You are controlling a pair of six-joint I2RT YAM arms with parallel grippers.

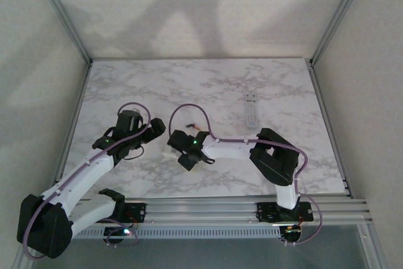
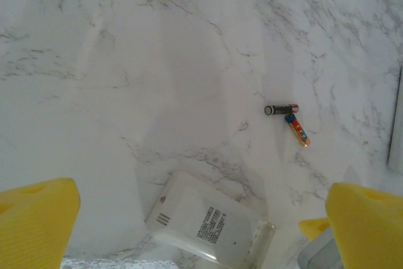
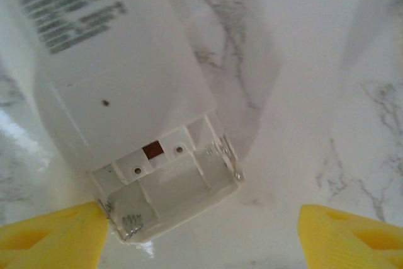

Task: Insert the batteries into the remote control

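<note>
left gripper [image 2: 201, 188] gapes wide, empty. right gripper [image 3: 195, 218] is open too, straddling the white remote [image 3: 119, 86] at its empty battery bay [image 3: 170, 193]. the batteries [image 2: 281, 109] lie loose beyond, slightly right. closing off-centre could skid the remote; a nudge could roll them.

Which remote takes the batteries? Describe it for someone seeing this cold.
On the marble table, look at the right gripper. The remote between its fingers lies face down, battery bay open and empty; the other remote lies alone farther right.
</note>
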